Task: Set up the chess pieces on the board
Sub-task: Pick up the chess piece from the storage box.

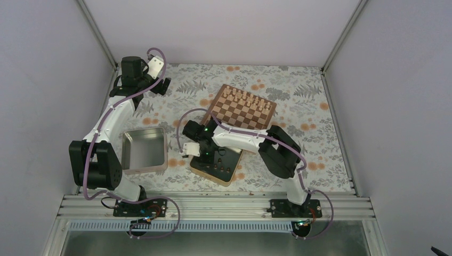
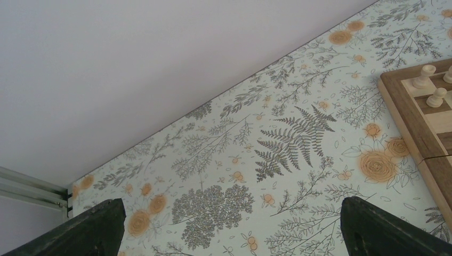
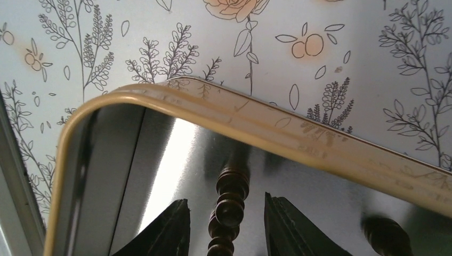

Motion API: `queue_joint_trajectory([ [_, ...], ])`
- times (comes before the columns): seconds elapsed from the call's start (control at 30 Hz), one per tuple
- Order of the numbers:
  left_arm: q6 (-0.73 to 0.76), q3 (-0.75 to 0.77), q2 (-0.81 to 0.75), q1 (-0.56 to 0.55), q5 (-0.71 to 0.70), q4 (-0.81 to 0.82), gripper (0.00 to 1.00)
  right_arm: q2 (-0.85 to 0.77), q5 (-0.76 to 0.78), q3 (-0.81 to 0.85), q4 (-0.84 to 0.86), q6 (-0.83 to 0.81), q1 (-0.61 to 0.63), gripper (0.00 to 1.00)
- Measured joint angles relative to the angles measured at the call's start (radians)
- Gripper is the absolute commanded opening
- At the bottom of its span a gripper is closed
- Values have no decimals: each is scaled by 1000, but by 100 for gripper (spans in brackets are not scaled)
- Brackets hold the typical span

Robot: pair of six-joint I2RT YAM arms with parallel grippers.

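Note:
The board [image 1: 242, 109] lies at the table's middle back, with pale chessmen [image 1: 240, 97] along its far rows. Several dark chess pieces [image 1: 217, 166] stand in a shallow tin [image 1: 230, 176] in front of the board. My right gripper [image 1: 205, 154] reaches down into that tin. In the right wrist view it [image 3: 226, 199] is open around one upright dark piece [image 3: 231, 208], with a gap on each side. Another dark piece [image 3: 386, 234] stands to the right. My left gripper [image 1: 160, 85] hovers wide open at the far left, holding nothing; its wrist view [image 2: 233, 205] shows only tablecloth between the fingers.
An empty square metal tin [image 1: 144, 150] sits left of the right gripper. The tin's golden rim [image 3: 266, 125] runs just beyond the right fingers. The board's corner [image 2: 421, 138] with two pale pieces [image 2: 437, 97] lies right of the left gripper. Walls enclose the floral-covered table.

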Motion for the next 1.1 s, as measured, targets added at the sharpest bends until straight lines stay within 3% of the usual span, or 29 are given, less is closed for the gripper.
queue_joint_trajectory([
  [0.43, 0, 0, 0, 0, 0, 0, 100, 6, 1, -6, 26, -18, 0, 12],
  [1.1, 0, 0, 0, 0, 0, 0, 100, -24, 56, 46, -22, -18, -2, 9],
])
